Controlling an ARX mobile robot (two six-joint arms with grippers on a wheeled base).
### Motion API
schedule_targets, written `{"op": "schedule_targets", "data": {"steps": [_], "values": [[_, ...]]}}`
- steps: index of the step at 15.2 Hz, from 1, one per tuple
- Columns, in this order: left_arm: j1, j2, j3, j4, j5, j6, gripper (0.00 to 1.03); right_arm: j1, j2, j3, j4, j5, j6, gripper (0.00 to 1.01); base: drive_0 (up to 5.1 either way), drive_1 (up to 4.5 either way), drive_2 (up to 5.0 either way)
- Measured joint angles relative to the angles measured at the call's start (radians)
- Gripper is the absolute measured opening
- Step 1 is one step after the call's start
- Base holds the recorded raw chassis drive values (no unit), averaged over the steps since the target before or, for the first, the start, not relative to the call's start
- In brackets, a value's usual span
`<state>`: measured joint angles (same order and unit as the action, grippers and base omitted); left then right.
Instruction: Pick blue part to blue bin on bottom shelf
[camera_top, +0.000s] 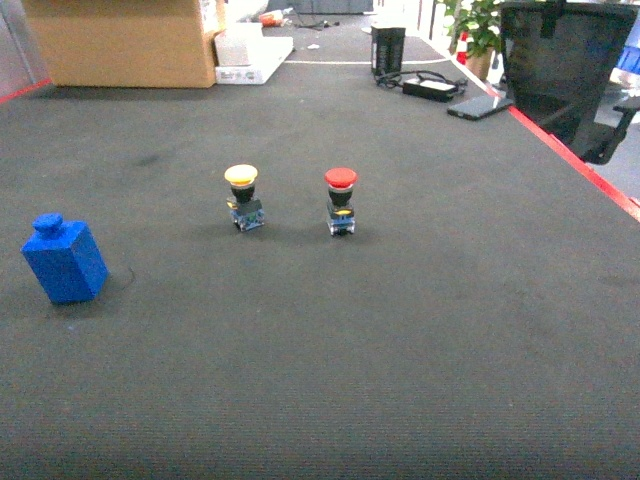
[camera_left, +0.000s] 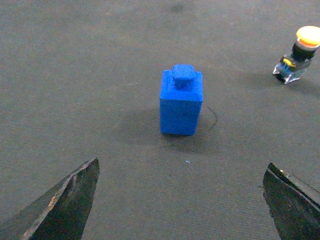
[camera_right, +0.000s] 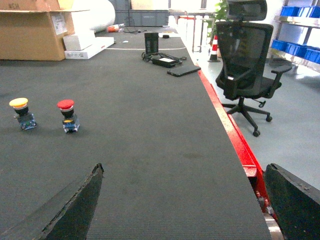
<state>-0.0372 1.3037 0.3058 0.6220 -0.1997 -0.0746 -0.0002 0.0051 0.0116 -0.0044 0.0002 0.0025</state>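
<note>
The blue part is a bright blue block with a small knob on top. It stands upright on the dark mat at the left. In the left wrist view the blue part lies ahead of my left gripper, which is open and clear of it. My right gripper is open with nothing in it, over the mat's right side near the red edge. Neither gripper shows in the head view. Blue bins sit on a steel rack at the far right; I cannot tell which tier is the bottom shelf.
A yellow-capped push-button and a red-capped push-button stand mid-table. A cardboard box and white boxes sit at the back left. A black adapter with cables lies at the back right. An office chair stands beyond the red edge.
</note>
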Motion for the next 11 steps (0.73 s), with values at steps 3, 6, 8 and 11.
{"op": "schedule_targets", "data": {"steps": [3,6,8,11], "values": [[0.031,0.341,0.171,0.050,0.043,-0.004,0.98,0.000,0.000,0.000,0.000,0.000,0.000,0.98,0.0,0.00,0.0],[0.050,0.508,0.309,0.023,0.075,-0.005,0.98,0.000,0.000,0.000,0.000,0.000,0.000,0.98,0.0,0.00,0.0],[0.063,0.589,0.389,0.012,0.089,-0.006,0.98,0.000,0.000,0.000,0.000,0.000,0.000,0.98,0.0,0.00,0.0],[0.082,0.706,0.506,0.005,0.129,-0.005,0.98,0.000,0.000,0.000,0.000,0.000,0.000,0.98,0.0,0.00,0.0]]}}
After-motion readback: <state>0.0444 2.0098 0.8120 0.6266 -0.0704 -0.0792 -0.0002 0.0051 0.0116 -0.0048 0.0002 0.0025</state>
